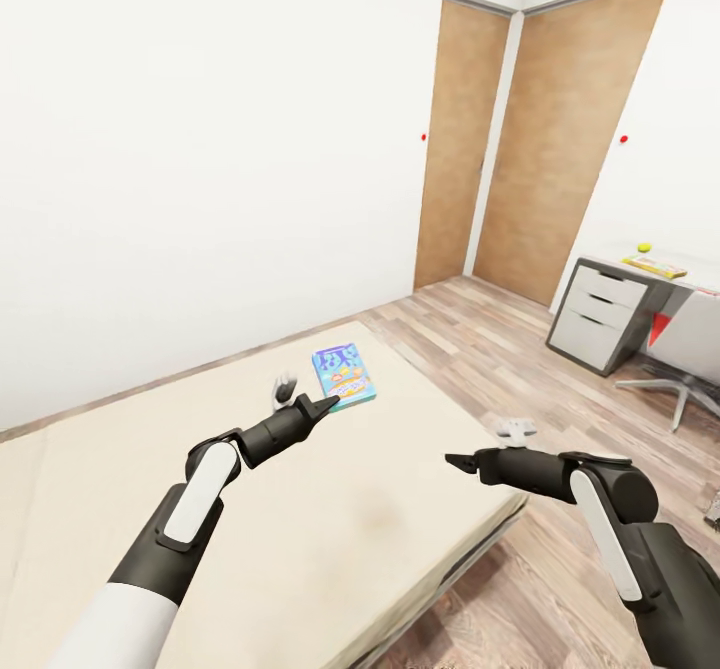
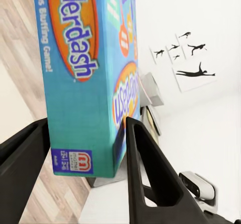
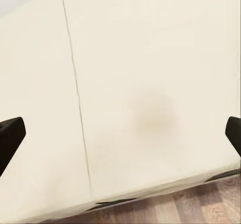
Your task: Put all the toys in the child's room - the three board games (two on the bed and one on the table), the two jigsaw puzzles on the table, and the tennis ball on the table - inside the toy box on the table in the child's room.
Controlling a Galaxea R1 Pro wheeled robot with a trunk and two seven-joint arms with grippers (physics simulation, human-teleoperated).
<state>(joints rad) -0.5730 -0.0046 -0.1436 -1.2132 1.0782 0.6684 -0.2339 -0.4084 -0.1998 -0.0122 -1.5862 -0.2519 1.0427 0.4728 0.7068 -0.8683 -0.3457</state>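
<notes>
Because the blue board game (image 2: pixel 85 78) is pinched only by its short end between the left gripper (image 1: pixel 322 407)'s fingers, held above the bed (image 1: pixel 300 509), it may pivot or slip out in transit. The right gripper (image 1: pixel 455 462), spread wide, holds nothing.

Bright, even light is washing the whole room, with no clear source showing. White walls (image 1: pixel 200 149) are glowing near overexposed toward twelve o'clock in the head view. Shadows are staying faint; a soft smudge is darkening the mattress (image 3: pixel 150 113). Renders are looking slightly soft, and door frames (image 1: pixel 515 149) are leaning with wide-angle distortion.
</notes>
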